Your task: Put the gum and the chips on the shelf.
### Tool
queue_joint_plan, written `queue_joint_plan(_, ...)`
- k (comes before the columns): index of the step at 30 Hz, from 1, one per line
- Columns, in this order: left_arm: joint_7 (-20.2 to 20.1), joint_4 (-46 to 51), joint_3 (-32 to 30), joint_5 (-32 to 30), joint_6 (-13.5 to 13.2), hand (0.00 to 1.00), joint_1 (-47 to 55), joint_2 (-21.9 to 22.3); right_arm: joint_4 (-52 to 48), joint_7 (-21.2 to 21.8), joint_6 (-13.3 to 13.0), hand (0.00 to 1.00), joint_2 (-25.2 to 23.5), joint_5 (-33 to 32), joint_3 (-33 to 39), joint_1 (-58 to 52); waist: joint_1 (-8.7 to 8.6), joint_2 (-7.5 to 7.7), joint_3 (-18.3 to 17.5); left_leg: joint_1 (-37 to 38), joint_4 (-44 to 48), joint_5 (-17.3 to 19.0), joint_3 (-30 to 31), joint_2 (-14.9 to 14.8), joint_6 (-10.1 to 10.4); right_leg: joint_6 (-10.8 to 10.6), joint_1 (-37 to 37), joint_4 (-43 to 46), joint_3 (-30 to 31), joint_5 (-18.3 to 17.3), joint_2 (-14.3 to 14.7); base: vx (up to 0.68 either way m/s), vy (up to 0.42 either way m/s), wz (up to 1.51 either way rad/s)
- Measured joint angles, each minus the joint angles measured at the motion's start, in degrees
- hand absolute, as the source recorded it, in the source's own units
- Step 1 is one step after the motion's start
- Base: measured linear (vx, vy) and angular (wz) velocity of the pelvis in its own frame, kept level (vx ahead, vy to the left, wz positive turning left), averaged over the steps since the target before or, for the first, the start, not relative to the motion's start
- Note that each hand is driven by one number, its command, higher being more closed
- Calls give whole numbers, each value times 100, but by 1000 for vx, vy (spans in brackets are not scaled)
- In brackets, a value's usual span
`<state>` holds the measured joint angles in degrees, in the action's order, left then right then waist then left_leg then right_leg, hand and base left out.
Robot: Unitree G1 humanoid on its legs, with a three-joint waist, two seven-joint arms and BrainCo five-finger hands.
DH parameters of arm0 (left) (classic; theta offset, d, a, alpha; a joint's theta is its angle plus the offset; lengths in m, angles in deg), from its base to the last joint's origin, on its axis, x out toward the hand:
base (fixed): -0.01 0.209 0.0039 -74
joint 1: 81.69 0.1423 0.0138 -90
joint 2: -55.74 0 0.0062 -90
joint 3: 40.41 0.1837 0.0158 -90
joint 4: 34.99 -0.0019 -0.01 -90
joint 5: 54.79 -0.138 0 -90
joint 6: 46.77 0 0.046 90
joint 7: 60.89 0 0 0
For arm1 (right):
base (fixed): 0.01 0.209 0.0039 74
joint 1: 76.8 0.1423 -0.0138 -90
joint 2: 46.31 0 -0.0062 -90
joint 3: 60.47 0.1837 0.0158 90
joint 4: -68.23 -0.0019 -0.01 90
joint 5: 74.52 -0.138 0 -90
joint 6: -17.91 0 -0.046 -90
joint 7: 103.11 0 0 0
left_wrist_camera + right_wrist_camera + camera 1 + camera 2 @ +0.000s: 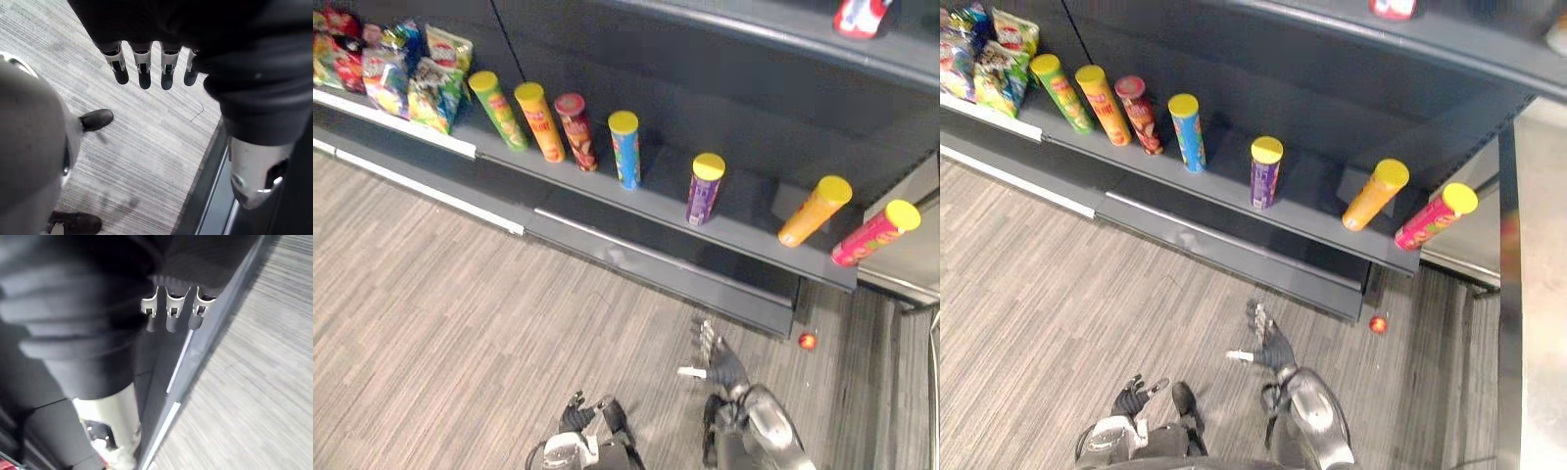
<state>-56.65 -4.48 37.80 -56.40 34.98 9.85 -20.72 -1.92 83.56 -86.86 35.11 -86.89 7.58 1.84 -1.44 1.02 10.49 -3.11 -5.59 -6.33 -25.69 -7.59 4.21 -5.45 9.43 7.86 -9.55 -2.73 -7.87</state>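
Note:
Several tall chip cans with mostly yellow lids stand in a row on the dark shelf (756, 231): green (499, 110), orange (540, 120), red (577, 131), blue (626, 149) and purple (705, 188). Further right an orange can (815, 211) and a pink can (875, 233) stand upright. A small red round thing (808, 341) lies on the floor by the shelf's base. My right hand (720, 359) hovers low before the shelf, open and empty. My left hand (578, 415) hangs lower and nearer, fingers (144, 68) relaxed, holding nothing.
Colourful chip bags (411, 69) crowd the shelf's far left end. A red and white item (860, 17) sits on the upper shelf (783, 29) at right. Grey striped floor (460, 323) spreads in front of the shelf's base (656, 266).

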Motion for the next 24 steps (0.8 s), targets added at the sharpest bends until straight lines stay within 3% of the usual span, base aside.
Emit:
queue_joint_plan(4,-11,-218,-128,-197,3,0,105,10,1205,128,34,0,-102,138,737,-154,-3,-25,-254,167,-35,58,33,-30,63,9,-188,-106,37,18,52,54,7,-6)
queue_joint_plan(12,-146,-274,-366,-128,0,0,277,27,3191,-203,40,0,-33,366,2445,-142,-4,-44,-551,245,-37,136,151,-62,114,18,-296,-191,70,-19,99,-4,5,1)
queue_joint_plan(15,-239,-415,-723,80,3,0,306,35,4160,-275,206,0,-117,450,3095,-99,0,-81,-601,390,-38,192,139,-49,117,15,-478,-283,129,-18,106,12,12,0)
queue_joint_plan(19,-285,-458,-1062,390,14,0,396,138,4556,-445,425,0,-188,410,3637,-114,-8,-183,-681,456,-38,249,84,2,100,0,-504,-329,258,-10,84,39,32,-9)
queue_joint_plan(24,-304,-603,-1339,812,37,0,393,232,4697,-495,580,0,-351,165,4216,-121,-2,-189,-691,615,-38,323,65,23,116,-4,-689,-402,274,-10,75,62,13,-1)
